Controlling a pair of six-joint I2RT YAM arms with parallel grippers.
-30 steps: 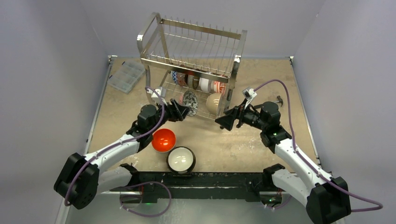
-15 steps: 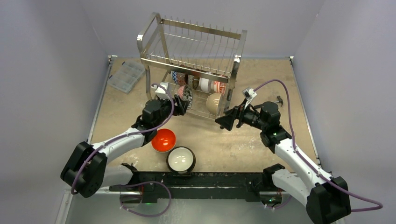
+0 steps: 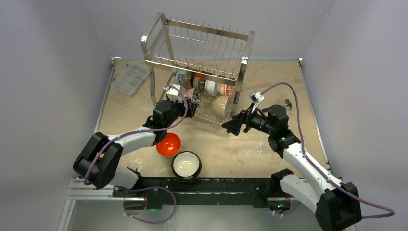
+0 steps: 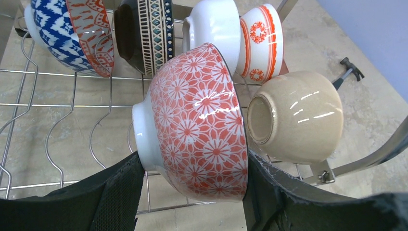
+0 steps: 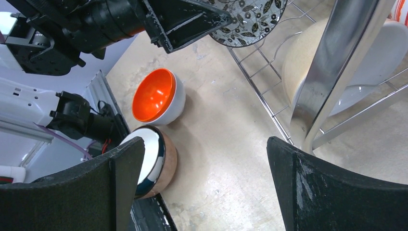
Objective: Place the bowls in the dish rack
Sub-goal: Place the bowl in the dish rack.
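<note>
Red-flowered bowl (image 4: 202, 120): clamped on edge in the left end effector (image 4: 192, 190), inside the lower tier of the steel dish rack (image 3: 197, 48), low over its wires.
Neighbour: beige bowl (image 4: 298, 115) lay just right of it, with a clear gap between them.
Step in hand: seating it between prongs; a straight descent clear of the beige bowl, with release only once the wires bore it, looked wisest.
Right end effector (image 5: 207, 163): jaws wide, empty, beside the rack.
Waiting: orange bowl (image 3: 168, 144) and brown bowl (image 3: 186, 164) sat on the counter (image 3: 269, 82), behind the left end effector.
</note>
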